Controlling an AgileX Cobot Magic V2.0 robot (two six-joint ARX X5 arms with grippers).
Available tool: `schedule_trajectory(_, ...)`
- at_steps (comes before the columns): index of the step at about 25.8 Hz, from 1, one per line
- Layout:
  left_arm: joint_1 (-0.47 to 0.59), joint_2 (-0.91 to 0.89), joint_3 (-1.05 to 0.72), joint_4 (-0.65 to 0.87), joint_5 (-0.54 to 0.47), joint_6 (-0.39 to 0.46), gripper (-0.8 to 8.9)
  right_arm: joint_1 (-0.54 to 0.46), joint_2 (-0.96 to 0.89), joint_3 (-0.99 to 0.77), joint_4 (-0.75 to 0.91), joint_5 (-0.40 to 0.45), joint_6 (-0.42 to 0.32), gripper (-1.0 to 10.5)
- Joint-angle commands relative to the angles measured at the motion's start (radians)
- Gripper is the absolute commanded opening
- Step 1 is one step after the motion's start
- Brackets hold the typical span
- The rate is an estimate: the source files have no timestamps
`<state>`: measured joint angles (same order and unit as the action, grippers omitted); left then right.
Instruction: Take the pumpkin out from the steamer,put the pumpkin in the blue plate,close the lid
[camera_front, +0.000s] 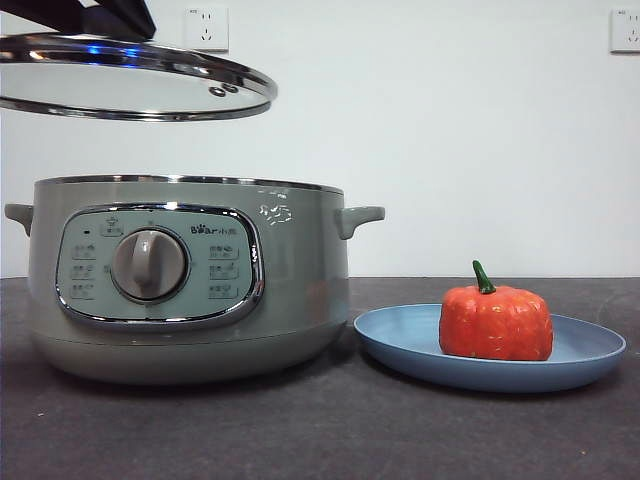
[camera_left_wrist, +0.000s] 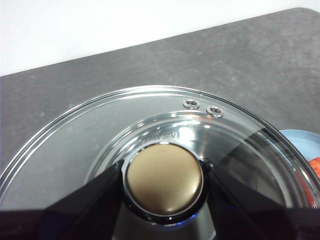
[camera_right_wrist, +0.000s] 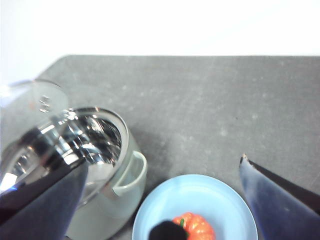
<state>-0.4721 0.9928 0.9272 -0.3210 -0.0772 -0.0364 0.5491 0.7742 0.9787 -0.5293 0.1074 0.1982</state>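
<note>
At left of the front view, the steamer (camera_front: 190, 280) stands open on the dark table (camera_front: 320, 430), its dial panel facing the camera. Just beside it at lower right lies the blue plate (camera_front: 580, 355), with the pumpkin (camera_front: 495, 322) sitting upright in it, green stem pointing up and curling slightly left. High at the upper left, the lid (camera_front: 130, 85) hangs above the pot, almost level. The left wrist view shows what carries it: the left gripper (camera_left_wrist: 163, 181) has its jaws closed on the lid's knob (camera_left_wrist: 163, 184). The right wrist view shows the steamer's shiny inside, and the right gripper (camera_right_wrist: 160, 200) spread wide above the plate, holding nothing.
</note>
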Motion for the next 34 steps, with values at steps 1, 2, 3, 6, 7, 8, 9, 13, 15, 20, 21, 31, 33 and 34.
schedule_trajectory(1, 0.0, 0.032, 0.007, 0.078, 0.027, -0.018, -0.09, 0.0, -0.014, -0.011, 0.005, 0.003, 0.014, 5.0)
schedule_trajectory(2, 0.0, 0.045, 0.007, 0.088, 0.033, -0.018, -0.09, 0.0, -0.016, -0.011, 0.004, 0.003, 0.014, 5.0)
schedule_trajectory(3, 0.0, 0.058, 0.007, 0.097, 0.033, -0.02, -0.09, 0.0, -0.017, -0.011, 0.004, 0.003, 0.014, 5.0)
schedule_trajectory(6, -0.001, 0.105, 0.007, 0.123, 0.033, -0.021, -0.09, 0.0, -0.017, -0.011, -0.001, 0.003, 0.014, 5.0)
schedule_trajectory(7, -0.001, 0.122, 0.007, 0.13, 0.033, -0.021, -0.09, 0.0, -0.017, -0.011, -0.003, 0.003, 0.014, 5.0)
schedule_trajectory(8, -0.001, 0.135, 0.007, 0.136, 0.034, -0.021, -0.09, 0.0, -0.017, -0.011, -0.005, 0.003, 0.014, 5.0)
schedule_trajectory(9, -0.001, 0.148, 0.007, 0.143, 0.034, -0.021, -0.09, 0.0, -0.017, -0.011, -0.005, 0.003, 0.014, 5.0)
schedule_trajectory(13, -0.003, 0.197, 0.007, 0.183, 0.08, -0.032, -0.09, 0.0, -0.017, -0.011, -0.005, 0.004, 0.014, 5.0)
schedule_trajectory(15, -0.01, 0.213, 0.007, 0.195, 0.084, -0.044, -0.09, 0.0, -0.017, -0.011, -0.005, 0.004, 0.014, 5.0)
schedule_trajectory(20, -0.026, 0.263, 0.007, 0.209, 0.082, -0.043, -0.09, 0.0, -0.017, -0.011, -0.004, 0.006, 0.014, 5.0)
schedule_trajectory(21, -0.026, 0.272, 0.007, 0.208, 0.082, -0.043, -0.09, 0.0, -0.017, -0.011, -0.004, 0.007, 0.014, 5.0)
schedule_trajectory(31, -0.026, 0.32, 0.007, 0.157, 0.074, -0.039, -0.09, 0.0, -0.017, -0.011, -0.004, 0.008, 0.014, 5.0)
schedule_trajectory(33, -0.026, 0.32, 0.007, 0.137, 0.061, -0.038, -0.09, 0.0, -0.017, -0.011, -0.004, 0.008, 0.014, 5.0)
schedule_trajectory(34, -0.026, 0.32, 0.007, 0.128, 0.044, -0.037, -0.09, 0.0, -0.017, -0.011, -0.004, 0.011, 0.014, 5.0)
